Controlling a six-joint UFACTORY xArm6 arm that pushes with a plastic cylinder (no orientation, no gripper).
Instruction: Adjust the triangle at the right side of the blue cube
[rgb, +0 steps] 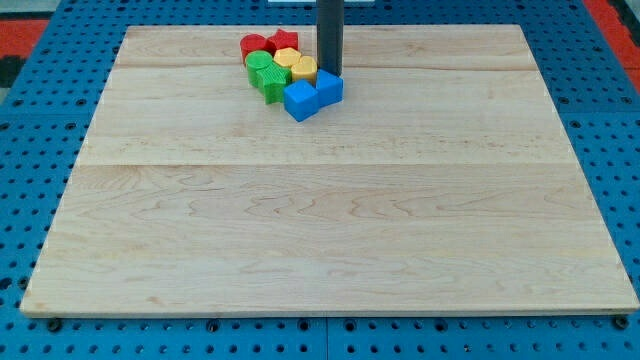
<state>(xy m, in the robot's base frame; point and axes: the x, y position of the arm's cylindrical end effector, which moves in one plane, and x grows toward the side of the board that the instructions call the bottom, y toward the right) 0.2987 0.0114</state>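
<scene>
Rod (329, 30) of dark metal, standing straight down from the view's top edge, meets the wooden board (330, 220) near its top centre. My tip (330, 72) rests at the upper edge of a small blue block (330, 87), touching it or nearly so; there is no jaw or hand on this arm, only the bare rod, and it holds nothing. That small blue block, whose exact shape is hard to read from this angle, sits on the view's right of the blue cube (300, 100), and the two touch along one side. Just to the view's left of my tip lies a yellow block (304, 69), with a second yellow block (286, 57) above and to its left. A green block (272, 82) touches the blue cube's upper left, and another green block (259, 63) lies beyond it toward the view's top. Two red blocks close the cluster at the view's top: one red block (253, 45) at the left, a second red block (283, 40) beside it. All eight pieces huddle together in one tight group. The board lies on a blue perforated surface (30, 150) that frames it on every side.
</scene>
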